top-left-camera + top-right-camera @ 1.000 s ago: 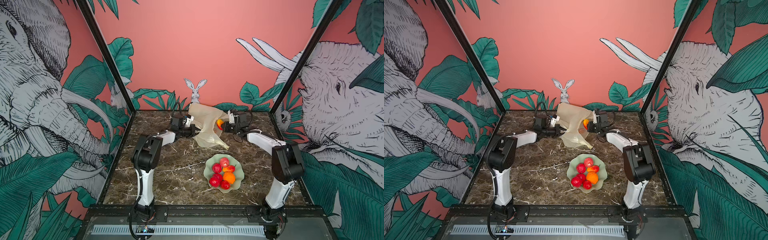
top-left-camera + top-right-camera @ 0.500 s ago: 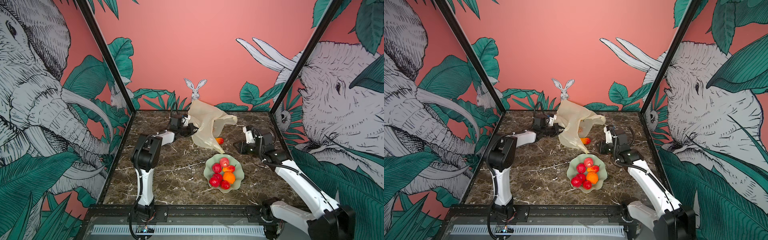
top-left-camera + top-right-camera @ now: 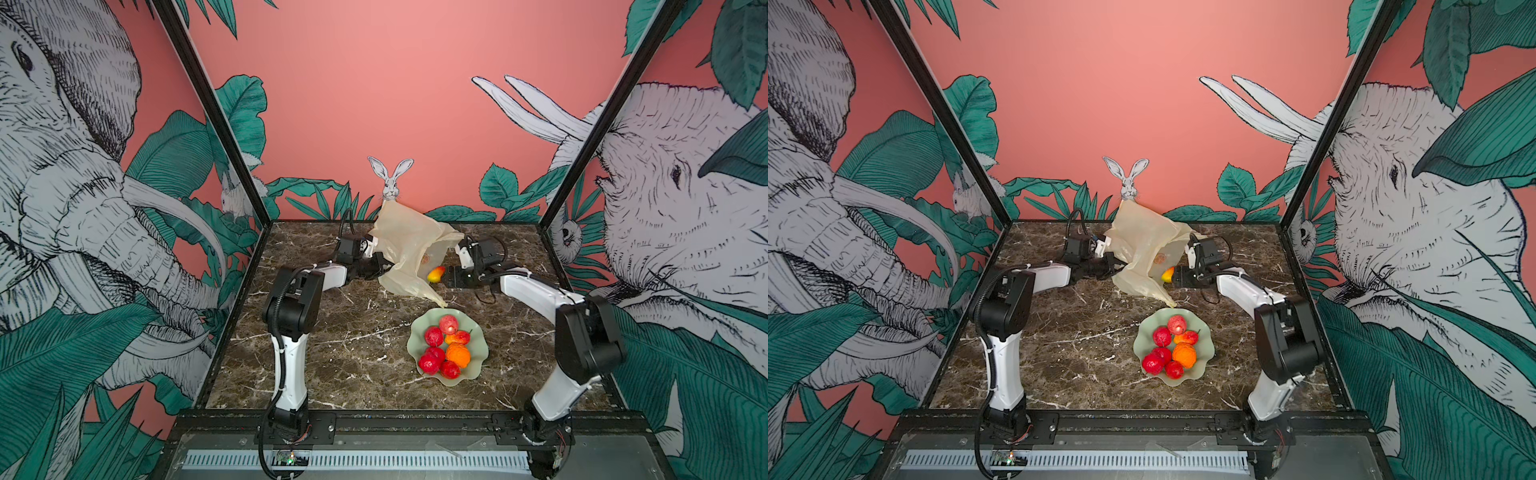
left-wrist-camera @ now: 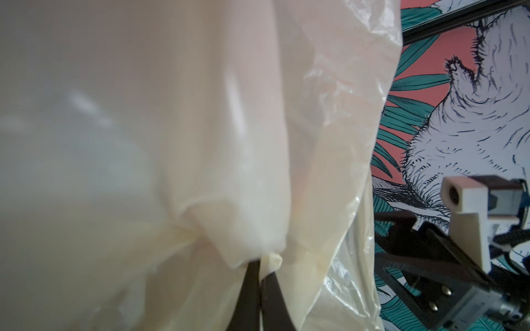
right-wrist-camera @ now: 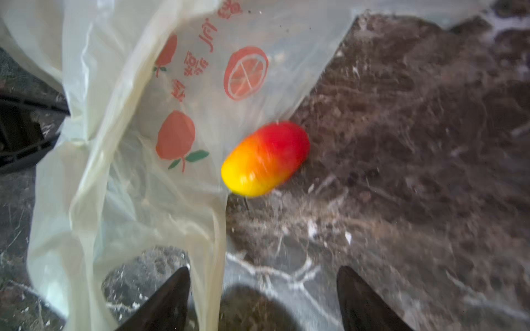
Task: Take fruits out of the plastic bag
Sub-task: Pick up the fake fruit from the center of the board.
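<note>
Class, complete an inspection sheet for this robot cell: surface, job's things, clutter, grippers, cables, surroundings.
Surface: dark veined marble tabletop.
Job's things: plastic bag held up at the back; red-yellow fruit outside it, beside its edge; other fruits piled in the green dish.
Clutter: nothing seen.
Grippers: left gripper shut on the plastic bag; right gripper open, empty, facing the red-yellow fruit.
Cables: black cable loops at both wrists.
Surroundings: pink walls with elephant, leaf and rabbit prints; black frame posts.
</note>
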Robot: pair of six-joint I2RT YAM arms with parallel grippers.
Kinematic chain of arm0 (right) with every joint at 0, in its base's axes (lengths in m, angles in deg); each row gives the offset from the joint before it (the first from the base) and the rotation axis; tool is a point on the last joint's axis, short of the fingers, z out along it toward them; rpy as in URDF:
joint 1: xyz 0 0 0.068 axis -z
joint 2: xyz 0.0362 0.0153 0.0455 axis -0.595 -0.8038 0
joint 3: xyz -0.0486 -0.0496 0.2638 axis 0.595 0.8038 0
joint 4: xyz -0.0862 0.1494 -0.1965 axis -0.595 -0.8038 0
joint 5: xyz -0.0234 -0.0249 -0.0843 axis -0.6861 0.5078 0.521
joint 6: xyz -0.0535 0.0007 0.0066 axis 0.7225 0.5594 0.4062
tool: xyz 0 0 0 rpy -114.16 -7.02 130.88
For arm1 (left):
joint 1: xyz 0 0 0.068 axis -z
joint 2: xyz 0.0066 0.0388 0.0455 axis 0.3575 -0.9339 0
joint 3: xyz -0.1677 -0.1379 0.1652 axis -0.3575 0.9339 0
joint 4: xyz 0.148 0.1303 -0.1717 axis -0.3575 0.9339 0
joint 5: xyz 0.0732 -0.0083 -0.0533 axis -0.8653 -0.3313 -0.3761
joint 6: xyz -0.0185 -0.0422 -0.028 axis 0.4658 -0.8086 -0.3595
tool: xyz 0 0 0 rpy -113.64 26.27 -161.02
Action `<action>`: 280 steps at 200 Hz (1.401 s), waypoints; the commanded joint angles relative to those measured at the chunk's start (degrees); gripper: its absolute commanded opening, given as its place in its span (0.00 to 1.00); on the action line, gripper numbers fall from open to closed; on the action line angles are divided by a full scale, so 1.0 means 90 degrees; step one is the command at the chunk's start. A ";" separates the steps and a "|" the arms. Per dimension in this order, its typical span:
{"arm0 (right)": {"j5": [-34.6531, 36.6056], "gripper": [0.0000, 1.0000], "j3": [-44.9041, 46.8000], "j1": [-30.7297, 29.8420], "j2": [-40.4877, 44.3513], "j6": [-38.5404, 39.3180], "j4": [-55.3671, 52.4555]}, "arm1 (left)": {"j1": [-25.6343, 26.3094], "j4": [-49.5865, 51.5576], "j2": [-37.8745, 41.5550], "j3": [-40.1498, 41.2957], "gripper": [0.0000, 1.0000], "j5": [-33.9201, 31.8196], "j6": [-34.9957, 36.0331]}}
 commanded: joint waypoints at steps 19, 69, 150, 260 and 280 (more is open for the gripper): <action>0.0297 0.85 -0.1103 -0.0024 -0.0911 -0.0517 0.0230 | -0.0015 0.0325 0.0072 -0.0030 0.00 0.0154 0.0284; 0.1323 0.87 -0.1398 -0.0231 -0.1365 -0.0783 -0.0176 | -0.0011 0.0154 0.0150 0.0153 0.00 0.0211 0.0211; 0.0831 0.49 -0.1797 -0.0437 -0.2012 -0.0829 -0.0445 | -0.0005 -0.0063 0.0148 0.0235 0.00 0.0314 0.0039; 0.0539 0.33 0.0548 -0.0507 0.2130 -0.0117 -0.2771 | -0.0175 0.0664 -0.0016 -0.0314 0.09 -0.0823 -0.0115; 0.0543 0.34 0.1404 -0.0653 0.2922 -0.0344 -0.2949 | -0.0173 0.0488 0.0075 -0.0257 0.21 -0.0834 -0.0225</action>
